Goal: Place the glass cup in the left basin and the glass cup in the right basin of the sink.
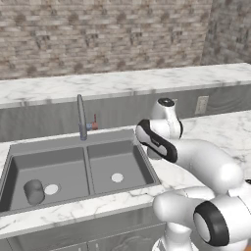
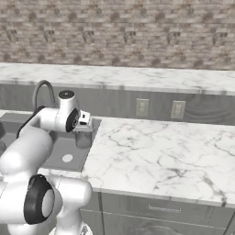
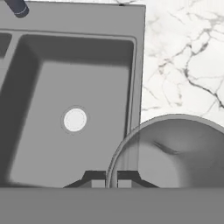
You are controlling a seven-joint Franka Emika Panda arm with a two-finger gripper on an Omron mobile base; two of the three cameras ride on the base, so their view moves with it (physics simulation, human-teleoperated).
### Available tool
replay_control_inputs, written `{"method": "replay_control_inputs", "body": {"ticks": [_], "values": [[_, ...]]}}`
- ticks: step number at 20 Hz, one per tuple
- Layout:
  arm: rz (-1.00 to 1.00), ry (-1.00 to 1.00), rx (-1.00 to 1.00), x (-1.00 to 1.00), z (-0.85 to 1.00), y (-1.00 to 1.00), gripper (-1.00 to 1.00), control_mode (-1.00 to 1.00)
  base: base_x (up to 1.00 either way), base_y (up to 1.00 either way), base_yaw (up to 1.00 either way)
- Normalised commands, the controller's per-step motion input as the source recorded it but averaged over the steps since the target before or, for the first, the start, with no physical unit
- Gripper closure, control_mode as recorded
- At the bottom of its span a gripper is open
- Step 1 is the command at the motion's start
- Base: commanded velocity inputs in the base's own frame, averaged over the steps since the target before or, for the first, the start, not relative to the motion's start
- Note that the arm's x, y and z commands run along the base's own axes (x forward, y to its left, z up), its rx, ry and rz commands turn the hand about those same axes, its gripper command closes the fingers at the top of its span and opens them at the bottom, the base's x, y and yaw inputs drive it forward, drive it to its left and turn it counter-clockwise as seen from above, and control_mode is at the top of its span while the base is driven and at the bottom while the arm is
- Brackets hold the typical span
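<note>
1. Your gripper (image 3: 112,183) is pinched on the rim of a translucent glass cup (image 3: 175,151), held above the sink's right edge, where the marble tabletop (image 3: 183,65) begins.
2. The other cup (image 1: 34,191) already stands upright in the left basin, beside the drain.
3. Next, you likely need to carry your cup over the right basin (image 3: 74,109), smooth dark grey with a pale round drain, then lower and release it.

One glass cup (image 1: 34,191) stands in the left basin of the sink (image 1: 73,145), beside its drain (image 1: 51,188)
</note>
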Motion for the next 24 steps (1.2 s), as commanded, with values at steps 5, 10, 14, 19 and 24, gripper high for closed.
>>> {"method": "replay_control_inputs", "body": {"ticks": [5, 10, 14, 19, 24], "values": [[0.08, -0.08, 0.00, 0.17, -0.08, 0.57, 1.00, -1.00, 0.00, 0.00, 0.00], [0.07, -0.05, 0.01, 0.24, -0.15, 0.47, 1.00, -1.00, 0.00, 0.00, 0.00], [0.08, -0.01, 0.03, 0.24, -0.29, 0.36, 1.00, -1.00, 0.00, 0.00, 0.00], [0.07, 0.00, 0.00, 0.16, -0.44, 0.28, 1.00, -1.00, 0.00, 0.00, 0.00], [0.06, 0.00, 0.00, 0.14, -0.42, 0.22, 1.00, -1.00, 0.00, 0.00, 0.00]]}}
